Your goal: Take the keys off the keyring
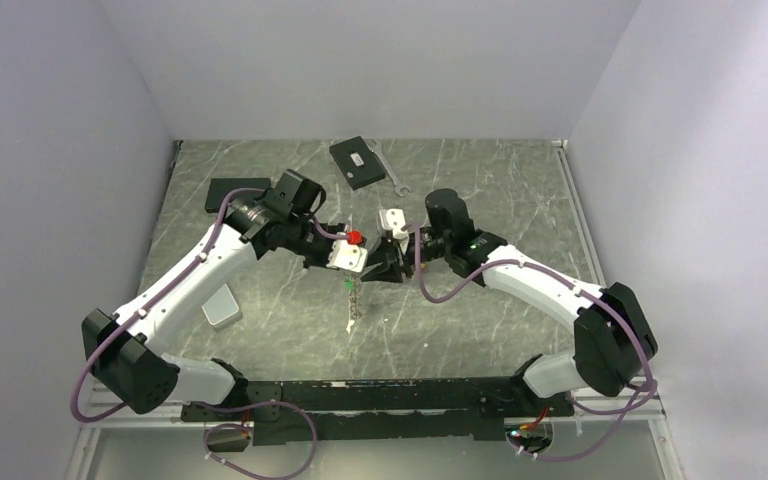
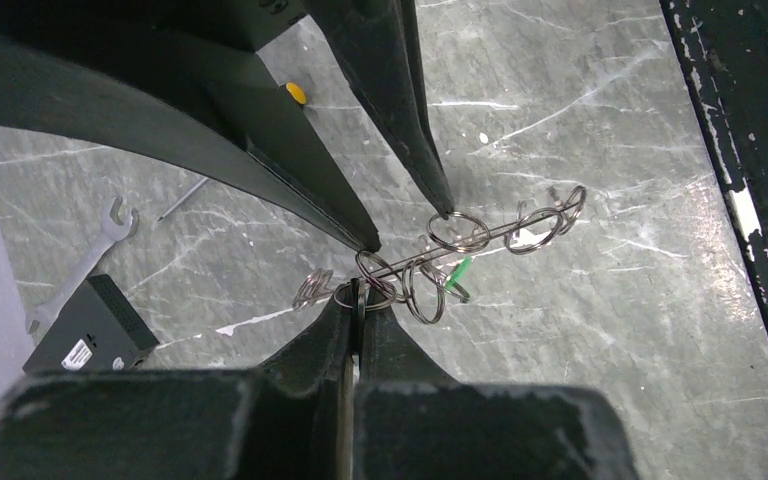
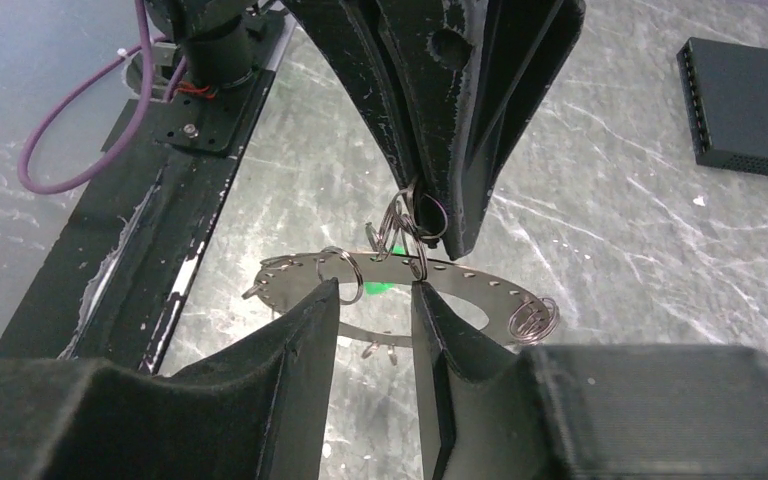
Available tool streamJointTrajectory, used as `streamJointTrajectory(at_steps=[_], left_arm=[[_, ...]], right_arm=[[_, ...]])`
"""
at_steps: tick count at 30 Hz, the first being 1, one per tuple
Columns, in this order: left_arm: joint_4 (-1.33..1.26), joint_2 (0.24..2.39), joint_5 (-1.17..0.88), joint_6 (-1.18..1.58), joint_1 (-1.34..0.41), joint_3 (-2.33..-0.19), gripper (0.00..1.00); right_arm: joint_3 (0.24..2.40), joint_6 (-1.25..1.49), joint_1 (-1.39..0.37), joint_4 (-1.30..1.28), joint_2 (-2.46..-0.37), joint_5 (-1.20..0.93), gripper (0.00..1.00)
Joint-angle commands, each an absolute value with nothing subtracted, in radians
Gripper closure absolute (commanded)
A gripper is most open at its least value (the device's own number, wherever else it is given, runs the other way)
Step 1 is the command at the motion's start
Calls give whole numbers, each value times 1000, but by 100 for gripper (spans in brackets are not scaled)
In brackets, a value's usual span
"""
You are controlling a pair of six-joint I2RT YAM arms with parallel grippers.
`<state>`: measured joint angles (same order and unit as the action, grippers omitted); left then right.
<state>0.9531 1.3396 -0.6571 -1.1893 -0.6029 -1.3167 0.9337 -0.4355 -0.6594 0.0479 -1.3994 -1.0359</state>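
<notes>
- Table lay well below both hands, with the work held up in the air between them. A freed piece would have dropped out of reach, so nothing wanted letting go early.
- Left gripper was the anchor, its fingers pressed together and clamped on one of the keys right at its tips.
- Right gripper faced it tip to tip, fingers apart, both on the same side of the flat band and not biting on anything that I could see.
- Keyring ran across in front of the right fingertips and hung just beneath the left tips. It was a thin flat metal ring, with small holes around its rim. My call was to grip it flat on the band close beside the left pinch, so it couldn't swing or twist.
- The keys themselves were little wire loops threaded through the ring's holes. Each likely needed winding out through its own split, so small turns with the wrists opposed, and no yanking.
- Green tag sat just past the left tips, beside the right fingers, and was best kept out of the bite.
</notes>
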Motion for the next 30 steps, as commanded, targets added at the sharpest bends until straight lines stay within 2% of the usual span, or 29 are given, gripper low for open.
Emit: streamJointTrajectory(at_steps=[1,30], left_arm=[[924,1336,-699,-1213,-609,-1324,100],[927,1345,-708,-1226,-614,-1304,100]], right_arm=[[974,-478,-673,43,-1402,-1022,64],[1014,-474,-686,-4,-1415,-984,68]])
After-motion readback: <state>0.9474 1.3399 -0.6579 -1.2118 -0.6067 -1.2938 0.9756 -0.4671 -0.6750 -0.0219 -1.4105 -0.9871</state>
